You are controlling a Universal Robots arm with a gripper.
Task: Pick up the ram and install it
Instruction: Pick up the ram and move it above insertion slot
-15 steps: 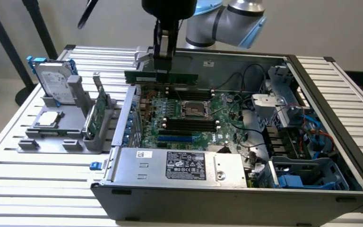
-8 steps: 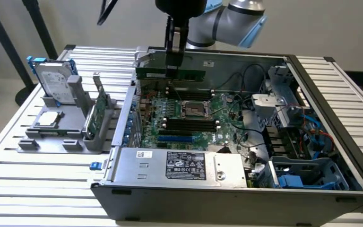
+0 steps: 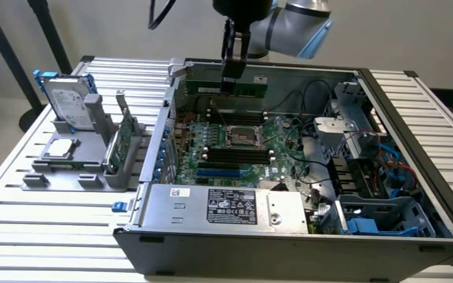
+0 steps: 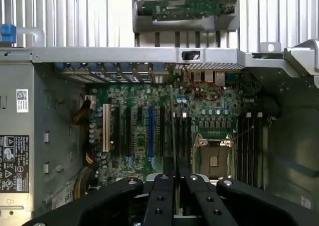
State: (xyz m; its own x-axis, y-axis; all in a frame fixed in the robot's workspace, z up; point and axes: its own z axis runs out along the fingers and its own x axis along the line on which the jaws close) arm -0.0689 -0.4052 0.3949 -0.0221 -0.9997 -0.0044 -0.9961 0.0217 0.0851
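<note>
ram (image 3: 250,89) | clamped between the gripper (image 3: 230,81) fingers, jaws narrow, pinching its flat faces | position: lifted clear above the motherboard (image 3: 235,144), long edge level, not touching it | wrist view: ram (image 4: 173,131) edge-on over the motherboard (image 4: 134,101), not seated in a slot

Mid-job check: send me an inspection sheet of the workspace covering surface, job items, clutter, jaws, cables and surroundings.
Surface: slatted metal table carrying an open computer case.
Job's things: ram held over the open case, not seated; the black slots on the motherboard look empty.
Clutter: grey holder at the exterior view's left, with a hard drive and a green card standing in it.
Grippers: gripper, jaws shut on the ram.
Cables: black cables and blue cables inside the case, away from the slots.
Surroundings: pale wall, black stand legs.
</note>
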